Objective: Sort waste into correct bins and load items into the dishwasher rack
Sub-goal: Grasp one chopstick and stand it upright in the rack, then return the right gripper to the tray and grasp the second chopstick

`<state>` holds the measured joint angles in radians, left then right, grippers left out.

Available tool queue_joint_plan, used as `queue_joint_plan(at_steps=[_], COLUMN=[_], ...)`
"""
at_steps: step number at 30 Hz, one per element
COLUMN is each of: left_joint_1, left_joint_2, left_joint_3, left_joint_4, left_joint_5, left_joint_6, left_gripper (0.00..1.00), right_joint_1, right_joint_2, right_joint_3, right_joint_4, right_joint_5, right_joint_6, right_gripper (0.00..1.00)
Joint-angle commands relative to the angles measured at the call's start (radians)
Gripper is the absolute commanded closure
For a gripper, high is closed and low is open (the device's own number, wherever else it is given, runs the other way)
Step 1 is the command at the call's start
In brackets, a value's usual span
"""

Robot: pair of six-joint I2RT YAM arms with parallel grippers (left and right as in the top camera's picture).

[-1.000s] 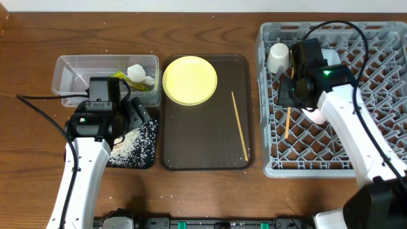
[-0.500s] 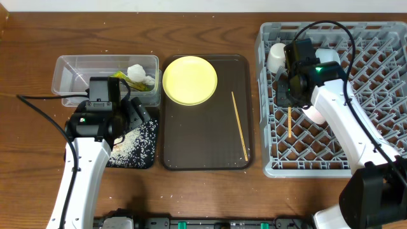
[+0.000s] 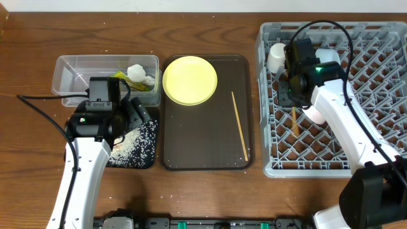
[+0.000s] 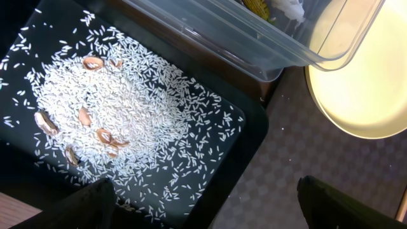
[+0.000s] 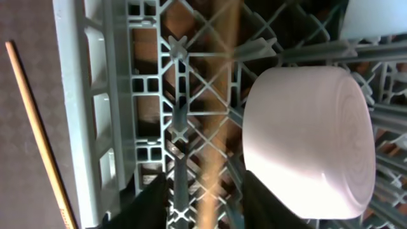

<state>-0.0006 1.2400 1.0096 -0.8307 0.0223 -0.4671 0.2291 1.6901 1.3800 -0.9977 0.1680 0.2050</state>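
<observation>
My right gripper point(image 3: 289, 98) hangs over the left part of the grey dishwasher rack point(image 3: 381, 95), beside the white cup point(image 3: 278, 57). In the right wrist view its jaws point(image 5: 210, 207) stand open. A blurred chopstick point(image 5: 219, 114) runs between them, touching neither finger. From overhead that chopstick point(image 3: 294, 121) lies on the rack grid. The second chopstick point(image 3: 239, 125) and the yellow plate point(image 3: 189, 80) rest on the brown serving tray point(image 3: 203, 146). My left gripper point(image 4: 205, 210) is open and empty over the corner of the black tray point(image 4: 254, 137) holding rice point(image 4: 127, 108).
The clear tub point(image 3: 76, 76) at the back left holds the white tissue point(image 3: 140, 74) and the yellow-green wrapper point(image 3: 121, 77). A pale bowl point(image 3: 327, 56) sits in the rack behind my right arm. Cables trail from both arms.
My right gripper has opened and let go of the chopstick, which has shifted slightly on the rack. The left arm has not moved.
</observation>
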Motion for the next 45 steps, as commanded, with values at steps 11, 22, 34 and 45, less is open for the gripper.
queue_joint_plan(at_steps=[11,22,34,45], left_joint_1=[0.004,0.004,0.004,0.004], left_joint_2=[0.002,0.002,0.002,0.002], left_joint_3=[0.010,0.010,0.010,0.010], left_joint_4=[-0.003,-0.003,-0.003,-0.003], left_joint_5=[-0.008,-0.008,-0.008,-0.008], left_joint_6=[0.001,0.000,0.001,0.001], left_gripper=[0.06,0.06,0.06,0.06], right_joint_1=[0.000,0.185,0.377,0.373], right_joint_2=[0.001,0.002,0.101,0.330], right_joint_3=[-0.004,-0.004,-0.004,-0.004], right_joint_4=[0.021,0.187,0.202,0.230], right_joint_5=[-0.263,-0.458,-0.086,-0.086], right_joint_6=[-0.001,0.029,0.124,0.123], right_gripper=[0.62,0.62,0.62,0.61])
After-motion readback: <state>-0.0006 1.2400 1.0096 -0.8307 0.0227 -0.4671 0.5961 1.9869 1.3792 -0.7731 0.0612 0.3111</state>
